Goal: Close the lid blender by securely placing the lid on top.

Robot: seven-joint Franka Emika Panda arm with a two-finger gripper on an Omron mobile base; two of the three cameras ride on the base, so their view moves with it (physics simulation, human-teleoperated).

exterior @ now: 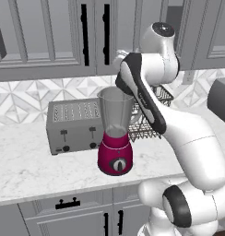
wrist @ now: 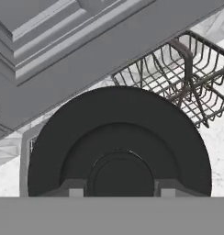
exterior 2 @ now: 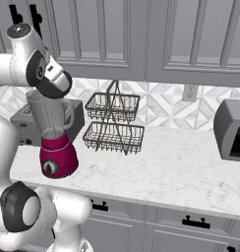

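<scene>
We see a white marbled counter (exterior: 26,170) running along a wall of patterned grey-and-white tiles (exterior: 22,99), with grey panelled upper cabinets (exterior: 40,37) above and grey drawers with black handles (exterior: 68,203) below.

On the counter we count one blender (exterior: 115,133), one silver toaster (exterior: 74,126), and one two-tier wire basket rack (exterior 2: 113,123). One dark grey appliance (exterior 2: 231,129) stands far along the counter, well apart from the rest. One wall outlet (exterior 2: 190,92) sits on the tiles above the counter.

The blender has a magenta base with a black dial facing outward and a clear greyish jar standing upright on it. It stands just in front of the toaster's near end, with the wire rack beside it on the other side.

In the hand view, we find one lid (wrist: 118,147), a round black disc with raised concentric rings, close against the camera between the two fingertips (wrist: 76,190). The gripper (wrist: 118,192) appears closed on the lid. In the base views, the hand sits just above the jar's open rim; the dark disc at its end (exterior 2: 55,86) is at the rim's edge, and we cannot tell whether it touches the jar.
</scene>
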